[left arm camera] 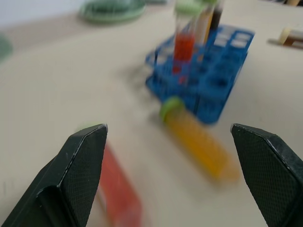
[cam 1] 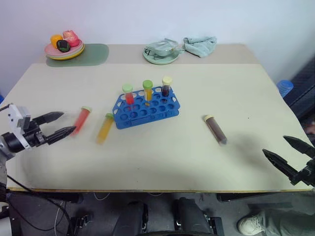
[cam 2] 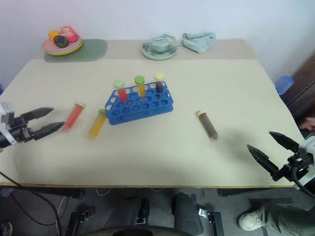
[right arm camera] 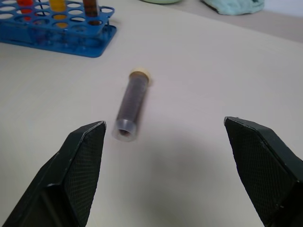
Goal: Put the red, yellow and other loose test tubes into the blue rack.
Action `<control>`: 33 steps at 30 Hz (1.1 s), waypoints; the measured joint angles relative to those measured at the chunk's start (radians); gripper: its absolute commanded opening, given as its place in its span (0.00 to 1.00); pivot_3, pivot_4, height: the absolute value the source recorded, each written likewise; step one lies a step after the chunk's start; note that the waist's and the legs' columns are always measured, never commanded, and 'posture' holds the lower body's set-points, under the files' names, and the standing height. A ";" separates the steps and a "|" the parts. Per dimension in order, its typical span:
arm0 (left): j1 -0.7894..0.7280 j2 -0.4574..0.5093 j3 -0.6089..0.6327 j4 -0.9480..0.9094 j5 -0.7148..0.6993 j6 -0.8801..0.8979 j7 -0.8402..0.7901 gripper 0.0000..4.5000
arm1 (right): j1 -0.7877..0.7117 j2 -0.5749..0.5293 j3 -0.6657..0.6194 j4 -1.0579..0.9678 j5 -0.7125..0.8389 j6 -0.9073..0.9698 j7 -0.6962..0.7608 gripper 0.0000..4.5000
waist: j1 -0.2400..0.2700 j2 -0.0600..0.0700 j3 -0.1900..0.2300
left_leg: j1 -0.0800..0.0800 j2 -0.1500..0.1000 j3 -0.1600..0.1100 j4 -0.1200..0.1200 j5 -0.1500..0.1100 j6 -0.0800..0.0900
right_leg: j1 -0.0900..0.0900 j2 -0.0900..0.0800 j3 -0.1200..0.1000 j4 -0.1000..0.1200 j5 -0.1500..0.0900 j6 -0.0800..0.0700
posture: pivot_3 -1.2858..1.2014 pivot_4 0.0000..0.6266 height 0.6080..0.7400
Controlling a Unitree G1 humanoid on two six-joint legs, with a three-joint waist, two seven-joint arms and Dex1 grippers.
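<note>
Likely light, stiff, slick, roll-prone: red liquid-filled capped plastic test tube lies just beyond left gripper, fingers spread, empty. Pinch mid-barrel. Right gripper agape, empty; dark brown tube ahead.

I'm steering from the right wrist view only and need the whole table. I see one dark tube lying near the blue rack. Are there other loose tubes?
Observer: Yes, a red tube lies flat on the table's left side, by the left gripper.
Operator: Any more?
Observer: A yellow tube lies between the red one and the blue rack.
Operator: Is the left gripper holding anything?
Observer: No, its fingers are spread open and empty, tips just short of the red tube.
</note>
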 measured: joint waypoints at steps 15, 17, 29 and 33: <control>-0.049 -0.021 -0.012 -0.037 -0.020 0.055 -0.104 0.94 | -0.009 0.001 0.021 -0.044 0.001 0.022 -0.033 0.91 | -0.001 0.000 0.000 | 0.000 0.000 0.000 0.000 0.000 0.000 | 0.000 0.000 0.000 0.000 0.000 0.000 | 0.52 0.24 1.00; -0.056 -0.022 -0.012 -0.041 -0.030 0.067 -0.128 0.94 | -0.016 0.001 0.031 -0.056 0.002 0.033 -0.042 0.91 | -0.001 0.000 0.000 | 0.000 0.000 0.000 0.000 0.000 0.000 | 0.000 0.000 0.000 0.000 0.000 0.000 | 0.52 0.24 1.00; -0.045 -0.024 -0.009 -0.085 -0.052 0.101 -0.175 0.94 | -0.099 -0.039 0.083 -0.063 0.003 0.121 -0.086 0.91 | -0.004 0.000 0.000 | 0.000 0.000 0.000 0.000 0.000 0.000 | 0.000 0.000 0.000 0.000 0.000 0.000 | 0.52 0.24 1.00; -0.043 -0.024 -0.007 -0.138 -0.073 0.119 -0.199 0.94 | -0.189 -0.092 0.118 -0.064 0.023 0.215 -0.136 0.91 | -0.003 0.000 0.000 | 0.000 0.000 0.000 0.000 0.000 0.000 | 0.000 0.000 0.000 0.000 0.000 0.000 | 0.52 0.24 1.00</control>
